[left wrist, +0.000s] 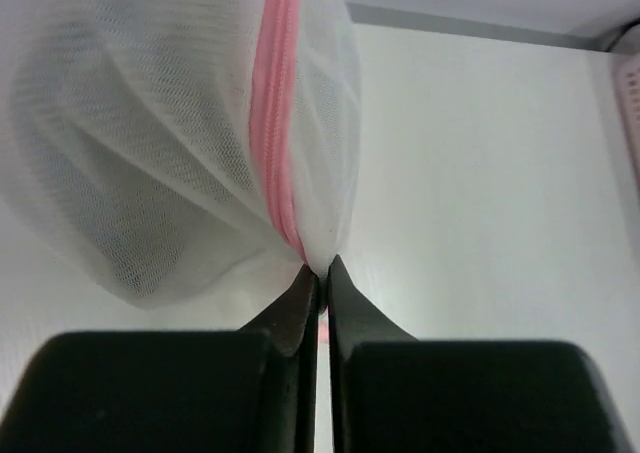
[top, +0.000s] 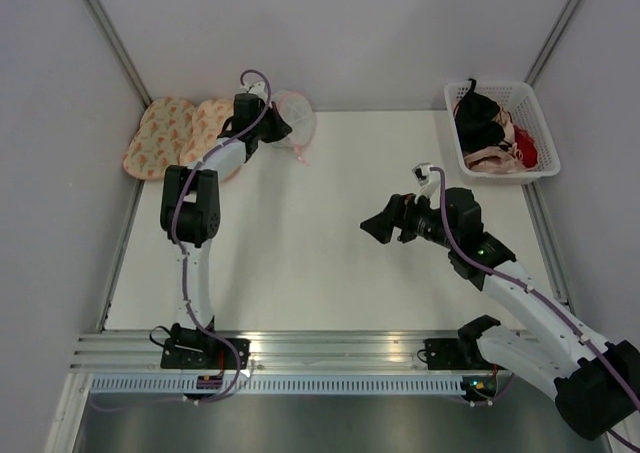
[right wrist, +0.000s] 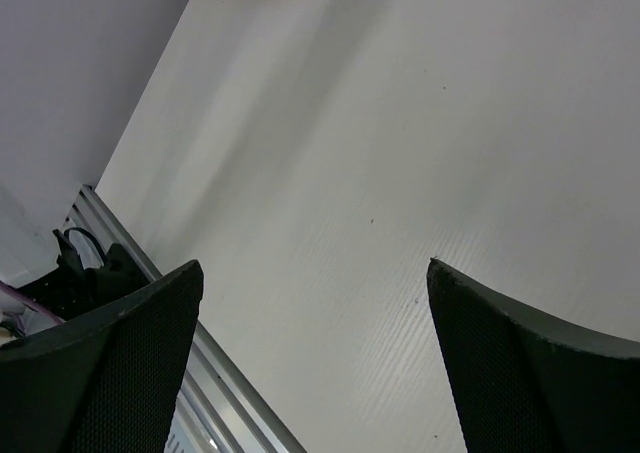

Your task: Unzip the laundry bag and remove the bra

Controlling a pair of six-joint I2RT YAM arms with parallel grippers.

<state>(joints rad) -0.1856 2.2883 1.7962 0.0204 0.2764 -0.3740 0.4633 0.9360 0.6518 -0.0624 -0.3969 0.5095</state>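
The laundry bag (top: 297,120), a white mesh pouch with a pink zipper (left wrist: 276,123), lies at the back left of the table. It fills the upper left of the left wrist view (left wrist: 150,143). My left gripper (top: 272,125) (left wrist: 321,273) is shut on the bag's edge at the lower end of the zipper. The taupe bra is not plainly visible; only a dim greyish shade shows through the mesh. My right gripper (top: 376,229) (right wrist: 315,263) is open and empty, above the bare table right of centre, far from the bag.
Two peach patterned oval pads (top: 180,133) lie at the back left, beside the left arm. A white basket (top: 497,86) at the back right holds a black bra and pink and red garments. Walls enclose the table on three sides.
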